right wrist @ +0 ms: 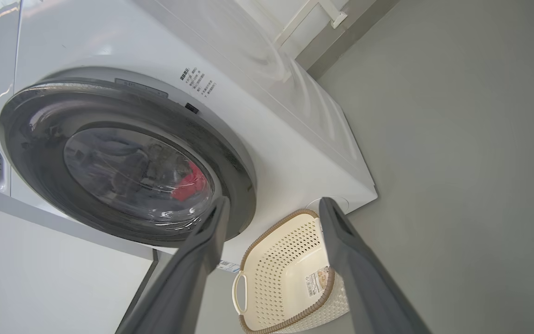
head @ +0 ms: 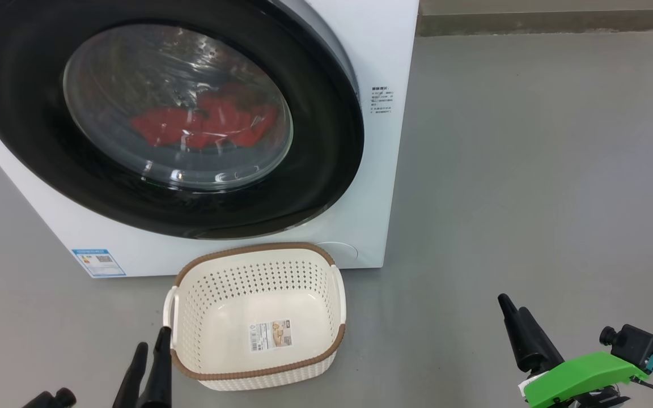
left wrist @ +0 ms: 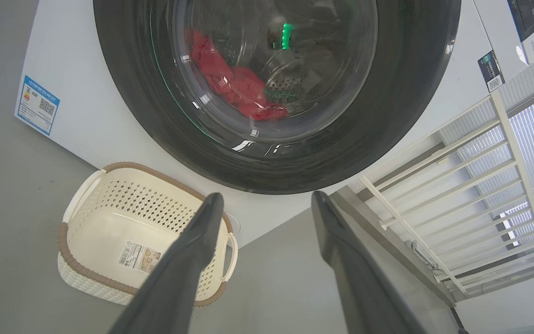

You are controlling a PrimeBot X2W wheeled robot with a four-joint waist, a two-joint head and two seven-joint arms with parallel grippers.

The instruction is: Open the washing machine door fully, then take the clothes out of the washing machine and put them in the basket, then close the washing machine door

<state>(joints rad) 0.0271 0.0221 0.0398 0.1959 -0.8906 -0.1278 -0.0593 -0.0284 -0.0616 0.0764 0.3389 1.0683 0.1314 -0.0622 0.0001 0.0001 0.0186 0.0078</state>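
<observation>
The washing machine (head: pixel 383 170) stands white on the grey floor. The washing machine door (head: pixel 32 130) lies against its front, black rim around the glass. Behind the glass, the red clothes (head: pixel 202 124) lie low in the drum. The cream basket (head: pixel 236 283) sits empty on the floor right before the machine, a paper label at its bottom. My left gripper (head: pixel 153 340) is open beside the basket's near left corner. My right gripper (head: pixel 512 304) is open over bare floor, well right of the basket. In the wrist views, both the left gripper (left wrist: pixel 266 197) and the right gripper (right wrist: pixel 275 202) hold nothing.
Grey floor (head: pixel 530 170) stretches wide to the machine's right, up to a wall base (head: pixel 553 22). A white railing (left wrist: pixel 457 185) stands beside the machine in the left wrist view. A blue label (head: pixel 98 262) marks the machine's low front corner.
</observation>
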